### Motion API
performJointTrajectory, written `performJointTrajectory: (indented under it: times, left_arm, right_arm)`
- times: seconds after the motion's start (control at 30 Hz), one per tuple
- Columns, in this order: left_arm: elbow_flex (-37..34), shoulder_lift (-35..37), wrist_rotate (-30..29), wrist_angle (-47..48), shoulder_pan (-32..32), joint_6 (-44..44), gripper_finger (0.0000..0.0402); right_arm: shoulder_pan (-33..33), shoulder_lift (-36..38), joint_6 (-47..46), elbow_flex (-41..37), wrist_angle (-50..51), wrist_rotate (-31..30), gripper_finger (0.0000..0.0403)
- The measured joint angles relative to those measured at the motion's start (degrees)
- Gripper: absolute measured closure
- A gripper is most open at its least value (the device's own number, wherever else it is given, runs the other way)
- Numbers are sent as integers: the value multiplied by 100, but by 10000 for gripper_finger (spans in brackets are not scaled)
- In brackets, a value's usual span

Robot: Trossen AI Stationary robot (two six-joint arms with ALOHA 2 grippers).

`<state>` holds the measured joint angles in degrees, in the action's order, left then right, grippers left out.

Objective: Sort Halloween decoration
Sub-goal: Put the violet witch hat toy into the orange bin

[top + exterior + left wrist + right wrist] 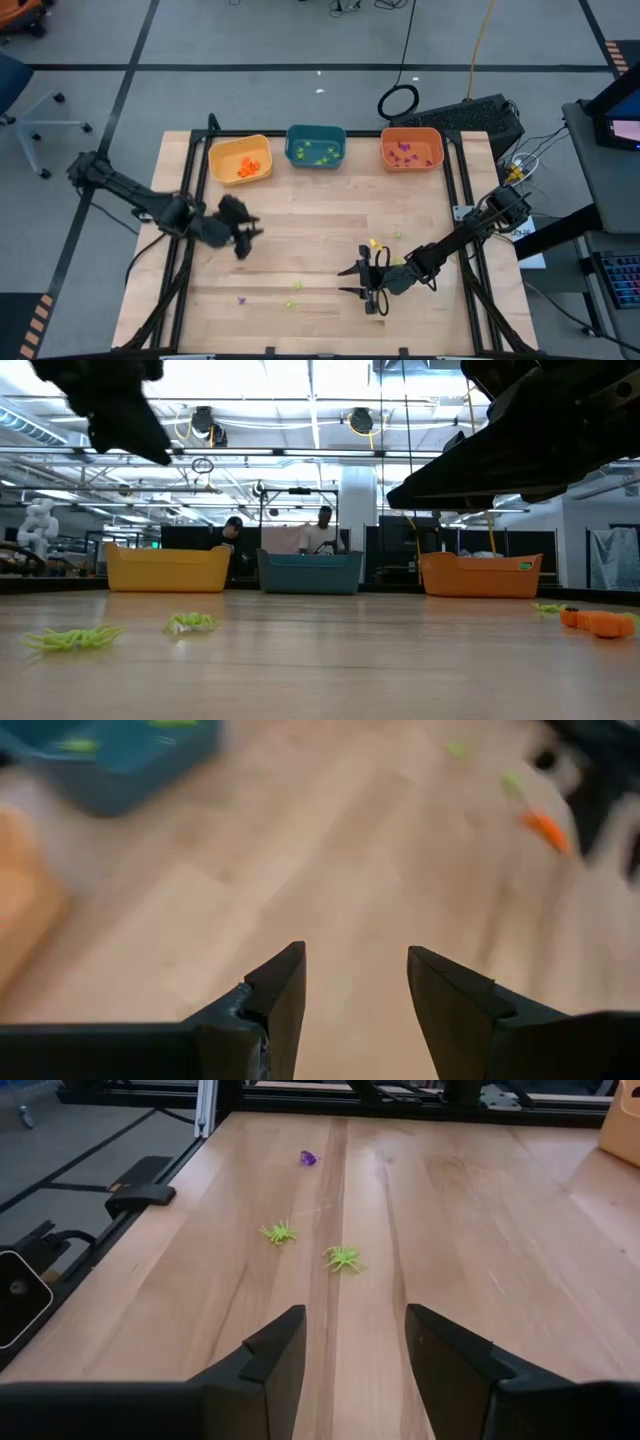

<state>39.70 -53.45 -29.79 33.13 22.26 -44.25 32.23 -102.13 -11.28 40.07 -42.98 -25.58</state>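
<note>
Hovering open, left pincer empty.

You see a grey floor with dark lines all around the wooden table. A blue chair stands on wheels at the far left. A desk with a screen and a keyboard sits on the right. A yellow cable runs across the floor. Across the room, bright lights hang from the ceiling, and two people sit behind the table.
</note>
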Motion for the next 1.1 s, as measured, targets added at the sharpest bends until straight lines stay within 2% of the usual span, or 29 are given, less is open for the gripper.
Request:
performJointTrajectory:
  times: [0.17,0.37,0.47,0.73,0.93,1.1]
  left_arm:
    - [0,-669,294,-256,1159,-1,247]
    - [2,-1395,438,-1266,2065,-195,259]
    - [8,-1688,554,-1358,2395,-586,260]
    - [795,-2757,1220,-1002,3075,-1066,260]
    - [1684,-3566,1328,237,3310,-1250,260]
    - [1794,-4015,1335,429,3382,-1740,260]
  right_arm:
    - [-4,0,41,0,-2,-9,245]
    - [-4,0,5,0,-2,-11,245]
    - [-4,-2,-48,0,-2,-9,245]
    - [-4,-2,-122,0,0,0,245]
    - [-4,-2,-154,0,0,2,245]
    - [-4,-2,-215,0,0,4,245]
